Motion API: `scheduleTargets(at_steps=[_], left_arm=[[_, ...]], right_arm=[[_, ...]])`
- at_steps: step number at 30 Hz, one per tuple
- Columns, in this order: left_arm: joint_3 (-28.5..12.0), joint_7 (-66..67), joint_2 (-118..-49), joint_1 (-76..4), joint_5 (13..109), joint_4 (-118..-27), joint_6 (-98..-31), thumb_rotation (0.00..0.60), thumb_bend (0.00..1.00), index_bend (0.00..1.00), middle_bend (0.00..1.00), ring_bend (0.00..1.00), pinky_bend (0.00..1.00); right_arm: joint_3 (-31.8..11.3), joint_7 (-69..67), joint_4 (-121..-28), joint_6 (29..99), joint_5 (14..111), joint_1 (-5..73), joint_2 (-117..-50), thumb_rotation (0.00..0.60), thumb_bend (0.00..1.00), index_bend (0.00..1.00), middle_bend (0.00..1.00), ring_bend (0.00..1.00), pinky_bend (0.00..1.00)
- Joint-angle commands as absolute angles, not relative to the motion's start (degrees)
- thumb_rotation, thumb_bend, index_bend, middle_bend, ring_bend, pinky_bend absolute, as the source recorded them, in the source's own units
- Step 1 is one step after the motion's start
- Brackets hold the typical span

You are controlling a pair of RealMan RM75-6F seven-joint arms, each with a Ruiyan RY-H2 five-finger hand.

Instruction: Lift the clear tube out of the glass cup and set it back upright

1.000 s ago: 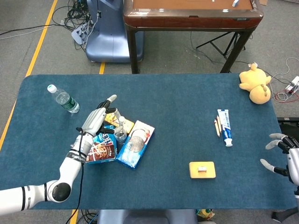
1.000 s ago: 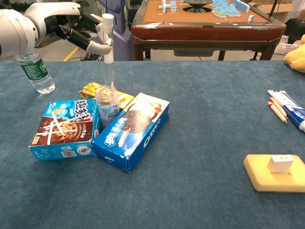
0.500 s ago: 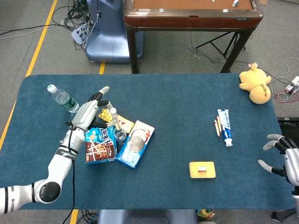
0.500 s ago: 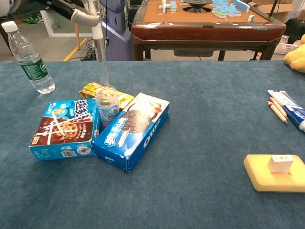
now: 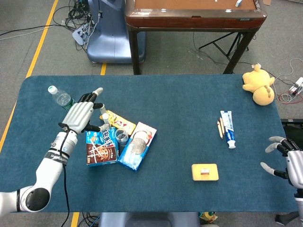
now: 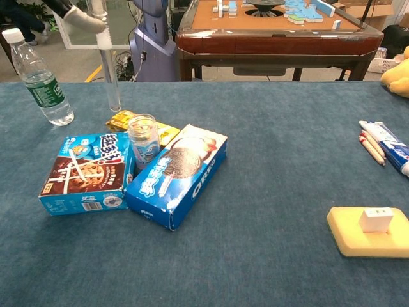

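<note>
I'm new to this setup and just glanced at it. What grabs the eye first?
The left hand holds a clear tube upright in the air, left of the empty glass cup that stands between two blue cookie boxes. At the far right corner lies a yellow plush toy.

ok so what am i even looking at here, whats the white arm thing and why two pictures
It is a two-armed robot at a table, seen through its own two cameras: one on the head looking down, one on the chest looking across. The left robot hand holds a clear tube upright in the air, clear of the glass cup. The cup stands between two cookie boxes. The right robot hand is open at the table's edge. Also on the blue table: a water bottle, toothpaste and a yellow plush toy.
</note>
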State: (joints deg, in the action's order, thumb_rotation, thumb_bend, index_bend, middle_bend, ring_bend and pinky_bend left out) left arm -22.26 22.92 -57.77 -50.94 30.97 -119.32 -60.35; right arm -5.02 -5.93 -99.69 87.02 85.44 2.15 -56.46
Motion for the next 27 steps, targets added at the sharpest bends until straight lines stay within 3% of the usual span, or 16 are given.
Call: scheduleTargets(at_steps=[1,6,9,13,21,27], left_arm=[[-22.5,20.1,-57.0,-50.9,29.1,-120.3,-60.2,0.6,0.26,0.58,0.0,0.0,0.0],[-25.9,9.3,-55.6,-48.7,26.3,-119.2,-55.9,0.6,0.26,0.58,0.0,0.0,0.0],[-29.0,0.0,-53.5,-46.8,23.3,-117.3,-49.3,0.6,0.26,0.58,0.0,0.0,0.0],[-28.5,-2.0,-51.4,-46.1,24.0,-114.9,-45.6,0.6,0.26,0.59,0.0,0.0,0.0],[-20.5,12.5,-52.7,-49.2,28.9,-114.7,-55.5,0.6,0.26,0.59,0.0,0.0,0.0],[-18.6,16.7,-53.6,-50.2,29.2,-115.6,-58.7,0.6,0.26,0.6,0.0,0.0,0.0]], right_arm=[[-5.0,-5.9,-99.7,86.9,85.4,2.2,-56.5,0.6,0.01,0.53,0.32,0.27,0.5],[-5.1,-5.8,-99.6,86.9,85.2,2.2,-56.6,0.6,0.01,0.53,0.32,0.27,0.5],[-5.1,-5.8,-99.6,86.8,85.2,2.3,-56.6,0.6,0.01,0.53,0.32,0.27,0.5],[-5.0,-5.7,-99.5,86.6,85.1,2.3,-56.6,0.6,0.01,0.53,0.32,0.27,0.5],[-5.0,-5.4,-99.6,86.4,85.0,2.4,-56.8,0.6,0.01,0.53,0.32,0.27,0.5],[-5.0,-5.5,-99.6,86.6,85.1,2.3,-56.7,0.6,0.01,0.53,0.32,0.27,0.5]])
